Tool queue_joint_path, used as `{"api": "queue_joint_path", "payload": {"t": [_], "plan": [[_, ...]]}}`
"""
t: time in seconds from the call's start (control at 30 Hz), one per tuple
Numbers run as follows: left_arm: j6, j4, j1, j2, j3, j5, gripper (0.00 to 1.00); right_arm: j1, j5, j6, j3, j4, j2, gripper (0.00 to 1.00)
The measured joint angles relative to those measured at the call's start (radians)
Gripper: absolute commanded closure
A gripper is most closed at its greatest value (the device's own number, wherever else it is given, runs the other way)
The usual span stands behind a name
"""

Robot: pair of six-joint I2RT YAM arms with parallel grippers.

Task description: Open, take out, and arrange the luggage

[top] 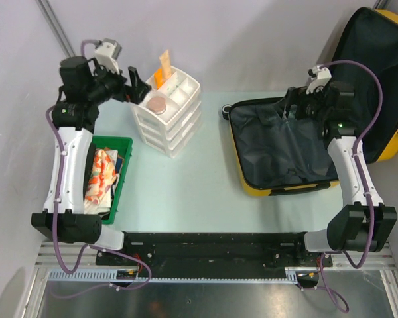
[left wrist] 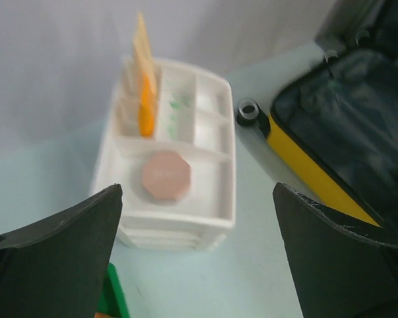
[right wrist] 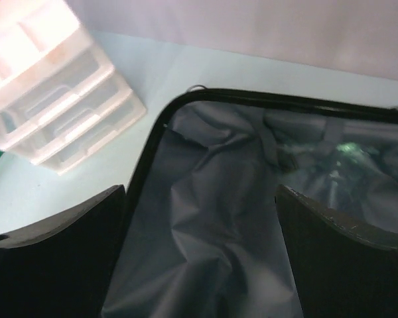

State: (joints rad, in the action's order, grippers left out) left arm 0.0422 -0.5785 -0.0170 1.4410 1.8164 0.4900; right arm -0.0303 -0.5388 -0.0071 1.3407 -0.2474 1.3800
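Observation:
The yellow suitcase (top: 292, 188) lies open at the right, its lid (top: 378, 79) leaning back against the wall and a clear item with green marks on its black lining (top: 278, 149). My right gripper (top: 290, 106) hovers open and empty over the far part of the lining, which shows in the right wrist view (right wrist: 212, 218). My left gripper (top: 138, 87) is open and empty at the far left, just beside the white drawer unit (top: 167, 112). The left wrist view shows the drawer unit (left wrist: 172, 192) and the suitcase's yellow edge (left wrist: 312, 175).
The drawer unit's top tray holds a round pink lid (top: 158, 105) and an orange packet (top: 162, 69). A green tray (top: 123, 173) with patterned cloth (top: 101, 173) sits at the near left. A black suitcase wheel (top: 225, 110) sticks out beside the case.

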Motion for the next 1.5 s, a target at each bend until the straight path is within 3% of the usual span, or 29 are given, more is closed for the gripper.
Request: {"api": "queue_joint_path", "payload": {"t": [0.2,0.4,0.57,0.73,0.87,1.03,1.27,1.5], "plan": [[0.011,-0.101,-0.113,0.023,-0.175,-0.008,0.00,-0.023,0.082,0.012,-0.008,-0.100,0.000,0.00],[0.046,-0.161,-0.307,0.024,-0.375,-0.196,0.00,-0.011,0.151,-0.002,-0.105,-0.190,-0.009,0.00],[0.045,-0.174,-0.306,-0.032,-0.503,-0.303,0.00,0.005,0.192,-0.034,-0.241,-0.212,-0.097,0.00],[0.039,-0.180,-0.298,-0.180,-0.581,-0.328,0.00,0.073,0.203,-0.088,-0.391,-0.212,-0.294,0.00],[0.093,-0.175,-0.307,-0.244,-0.563,-0.304,0.00,0.129,0.200,-0.126,-0.418,-0.210,-0.387,0.00],[0.196,-0.168,-0.409,-0.236,-0.386,-0.328,0.06,0.139,0.200,-0.143,-0.418,-0.205,-0.451,0.00],[0.227,-0.112,-0.430,-0.031,-0.111,-0.332,0.24,0.143,0.207,-0.142,-0.418,-0.212,-0.478,0.00],[0.189,-0.137,-0.430,0.177,-0.096,-0.384,0.34,0.147,0.227,-0.126,-0.417,-0.213,-0.478,0.00]]}}
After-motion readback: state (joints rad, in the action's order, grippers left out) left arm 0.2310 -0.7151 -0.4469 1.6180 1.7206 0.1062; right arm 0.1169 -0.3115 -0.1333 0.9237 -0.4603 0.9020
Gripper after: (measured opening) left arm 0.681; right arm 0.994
